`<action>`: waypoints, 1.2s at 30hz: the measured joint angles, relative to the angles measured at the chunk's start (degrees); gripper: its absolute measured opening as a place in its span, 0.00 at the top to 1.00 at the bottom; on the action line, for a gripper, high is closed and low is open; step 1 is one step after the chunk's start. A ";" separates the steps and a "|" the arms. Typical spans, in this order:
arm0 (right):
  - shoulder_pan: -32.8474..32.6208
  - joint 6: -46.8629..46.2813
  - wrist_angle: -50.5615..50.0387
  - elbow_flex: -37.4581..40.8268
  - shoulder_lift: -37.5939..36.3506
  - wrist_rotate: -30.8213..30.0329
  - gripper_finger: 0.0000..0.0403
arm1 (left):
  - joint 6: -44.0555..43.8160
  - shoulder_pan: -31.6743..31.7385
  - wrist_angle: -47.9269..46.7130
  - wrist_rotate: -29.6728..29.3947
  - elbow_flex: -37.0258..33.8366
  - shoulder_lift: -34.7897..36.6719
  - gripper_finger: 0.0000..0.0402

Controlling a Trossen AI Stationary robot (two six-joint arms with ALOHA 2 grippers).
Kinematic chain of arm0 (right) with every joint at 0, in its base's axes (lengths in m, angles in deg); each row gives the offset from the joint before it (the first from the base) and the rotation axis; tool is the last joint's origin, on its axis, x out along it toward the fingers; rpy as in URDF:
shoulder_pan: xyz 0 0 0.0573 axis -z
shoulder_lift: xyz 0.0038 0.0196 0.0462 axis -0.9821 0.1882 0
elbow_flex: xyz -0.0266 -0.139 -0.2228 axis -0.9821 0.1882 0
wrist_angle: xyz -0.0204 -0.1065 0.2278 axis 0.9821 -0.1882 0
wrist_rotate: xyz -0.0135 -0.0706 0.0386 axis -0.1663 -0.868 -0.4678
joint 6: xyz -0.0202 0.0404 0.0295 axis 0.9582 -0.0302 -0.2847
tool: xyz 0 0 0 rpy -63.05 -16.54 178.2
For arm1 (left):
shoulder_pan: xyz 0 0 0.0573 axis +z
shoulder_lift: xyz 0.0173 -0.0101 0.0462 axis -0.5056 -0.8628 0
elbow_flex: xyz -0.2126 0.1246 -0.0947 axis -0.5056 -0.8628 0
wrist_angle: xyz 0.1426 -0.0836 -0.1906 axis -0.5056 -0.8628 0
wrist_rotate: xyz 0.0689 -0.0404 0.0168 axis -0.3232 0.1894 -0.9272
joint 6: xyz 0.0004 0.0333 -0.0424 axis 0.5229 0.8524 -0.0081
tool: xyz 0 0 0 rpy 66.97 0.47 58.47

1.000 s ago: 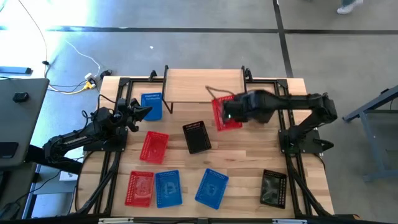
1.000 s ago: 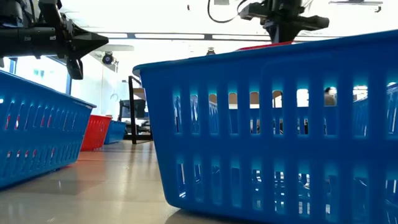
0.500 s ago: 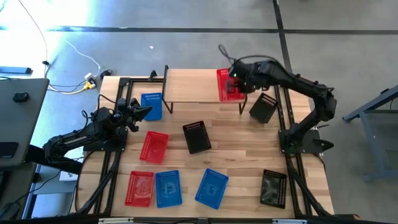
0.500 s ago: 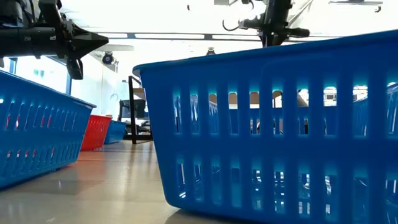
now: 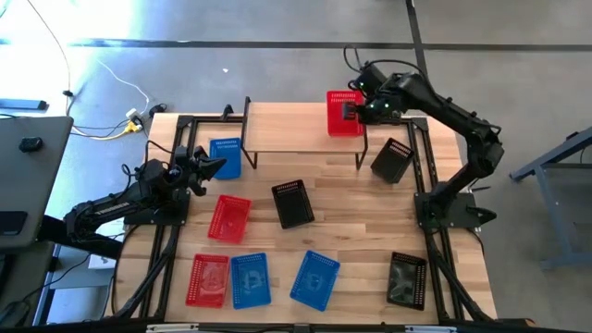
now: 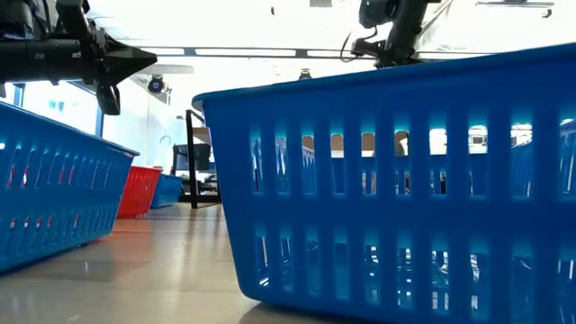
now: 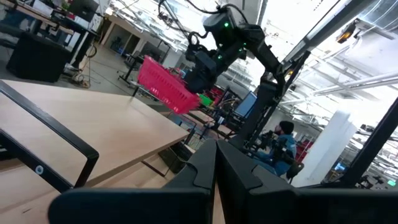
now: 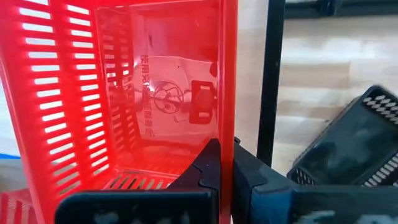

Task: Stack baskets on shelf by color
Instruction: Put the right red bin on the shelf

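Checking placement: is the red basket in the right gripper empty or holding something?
Empty. The right wrist view shows the red basket with a bare floor; the right gripper pinches its wall.

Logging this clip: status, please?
Right gripper shut on red perforated plastic basket at right end of light-wood shelf. Left gripper idle beside blue basket. Nothing in the way.

Right hand (image 8: 225,163) clamped on wall of red basket (image 8: 124,93); black shelf leg (image 8: 272,81) and black basket (image 8: 354,143) beyond.

Two dark jointed arms, black cabling, small green lights.
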 joint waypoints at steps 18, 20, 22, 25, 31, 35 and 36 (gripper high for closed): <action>0.76 0.56 6.18 8.20 0.04 2.84 1.00 | 0.01 -0.01 -0.15 -1.31 -0.01 0.00 1.00; 1.10 0.85 6.22 8.20 0.04 2.81 1.00 | 0.00 0.00 -0.15 -1.31 0.00 0.00 1.00; 1.13 0.89 6.24 8.20 0.04 2.75 1.00 | 0.00 -0.02 -0.14 -1.31 0.00 0.00 1.00; 1.11 1.79 6.68 8.20 0.04 2.73 1.00 | 0.01 0.00 -0.14 -1.30 0.00 -0.01 1.00; 1.11 1.86 6.75 8.20 0.04 1.76 0.94 | 0.01 0.00 -0.15 -1.31 0.00 0.00 1.00; 1.11 1.31 6.77 8.20 0.04 1.64 0.86 | 0.02 -0.01 -0.15 -1.31 -0.02 0.00 1.00; 1.11 1.29 6.79 8.20 0.04 1.62 0.84 | 0.02 -0.02 -0.15 -1.31 0.00 -0.02 1.00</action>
